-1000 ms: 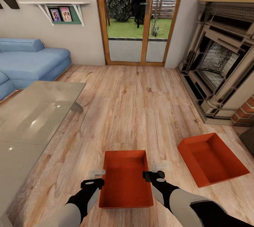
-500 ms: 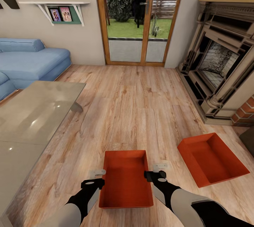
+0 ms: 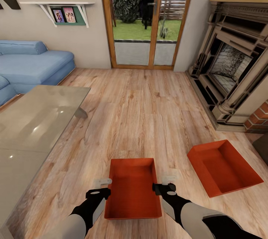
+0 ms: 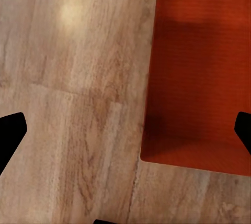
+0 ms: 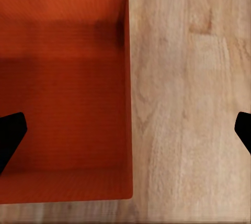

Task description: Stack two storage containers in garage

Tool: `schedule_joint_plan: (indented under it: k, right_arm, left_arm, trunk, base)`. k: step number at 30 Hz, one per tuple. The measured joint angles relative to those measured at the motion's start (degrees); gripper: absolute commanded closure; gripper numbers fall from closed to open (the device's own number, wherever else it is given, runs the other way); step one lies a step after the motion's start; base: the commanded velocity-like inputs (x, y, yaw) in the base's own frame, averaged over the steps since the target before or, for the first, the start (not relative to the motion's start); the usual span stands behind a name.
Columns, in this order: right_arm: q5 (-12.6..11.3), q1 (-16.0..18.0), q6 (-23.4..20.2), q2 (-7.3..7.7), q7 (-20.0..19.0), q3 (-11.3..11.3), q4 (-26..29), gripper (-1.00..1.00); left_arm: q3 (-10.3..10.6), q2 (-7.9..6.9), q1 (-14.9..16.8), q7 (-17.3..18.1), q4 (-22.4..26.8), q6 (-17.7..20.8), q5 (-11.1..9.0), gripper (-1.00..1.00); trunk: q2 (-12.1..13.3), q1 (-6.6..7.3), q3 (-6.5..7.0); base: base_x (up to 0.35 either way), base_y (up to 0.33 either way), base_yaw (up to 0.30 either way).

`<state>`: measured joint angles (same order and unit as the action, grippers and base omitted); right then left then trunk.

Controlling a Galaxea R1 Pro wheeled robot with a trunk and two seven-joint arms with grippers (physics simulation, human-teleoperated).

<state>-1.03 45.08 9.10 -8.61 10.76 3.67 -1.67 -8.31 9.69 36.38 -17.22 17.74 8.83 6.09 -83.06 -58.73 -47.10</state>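
Two red-orange storage containers lie on the light wood planks of the living room. The near container sits between my arms; the other container lies tilted to its right, close to the fireplace. My left gripper hangs open over the near container's left wall, one fingertip above the planks and one above the box's inside. My right gripper is open too, straddling the right wall the same way. Neither gripper holds anything.
A glass-topped coffee table fills the left side, with a blue sofa behind it. The brick fireplace runs along the right. A glass door stands at the far end, with open plank floor before it.
My right gripper has slid slightly nearer to me along the container's right wall. The left gripper and both containers have stayed put.
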Motion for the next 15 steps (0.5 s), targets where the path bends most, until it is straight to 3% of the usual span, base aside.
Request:
schedule_joint_plan:
  k: [15]
  right_arm:
    - [0.7,-0.3,-0.3,-0.11,0.3,0.2,0.6,-1.0]
  left_arm:
    - [0.0,-0.02,0.0,-0.1,0.0,0.0,-0.1,-1.0]
  trunk:
    - [0.0,0.0,0.0]
  base:
    - [0.0,0.0,0.0]
